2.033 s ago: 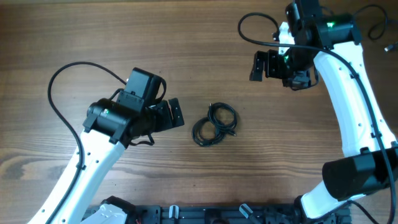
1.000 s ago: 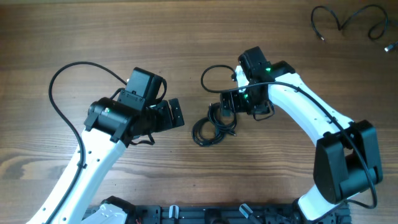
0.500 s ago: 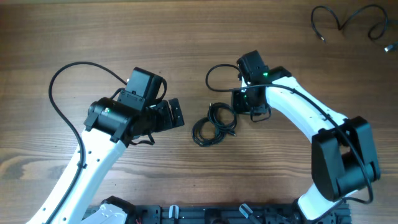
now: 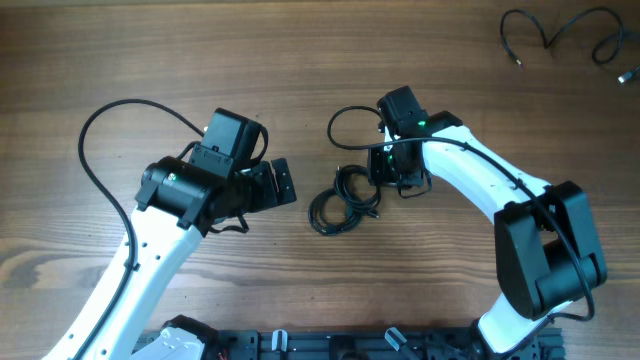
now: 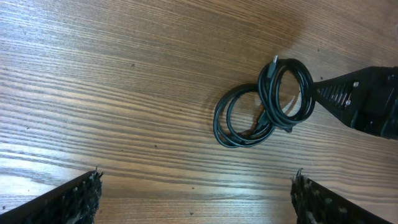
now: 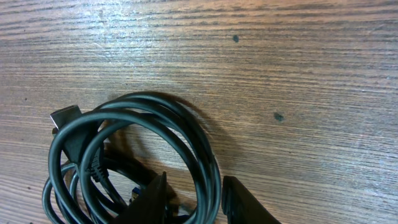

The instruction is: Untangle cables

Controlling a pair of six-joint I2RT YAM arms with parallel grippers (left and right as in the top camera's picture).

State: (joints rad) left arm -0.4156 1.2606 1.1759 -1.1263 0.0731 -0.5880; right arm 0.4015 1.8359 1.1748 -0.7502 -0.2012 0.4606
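Observation:
The cables [image 4: 343,203] lie as a small black bundle of two linked coils in the middle of the wooden table, also seen in the left wrist view [image 5: 266,121]. My right gripper [image 4: 373,178] is down at the bundle's right coil. In the right wrist view the right gripper [image 6: 194,179] has its jaws narrowed onto the coil's strands [image 6: 206,177], one finger inside the loop and one outside. A plug end [image 6: 65,117] shows at the coil's left. My left gripper [image 4: 285,182] hovers left of the bundle, wide open [image 5: 196,180] with only bare wood between its fingers.
A separate loose black cable [image 4: 550,30] lies at the table's far right corner. The left arm's own thick cable [image 4: 100,130] loops over the table on the left. The right arm's cable [image 4: 345,118] arcs just behind the bundle.
The right gripper has closed from wide open onto the right coil and shifted slightly left. The left arm and the bundle have stayed put.

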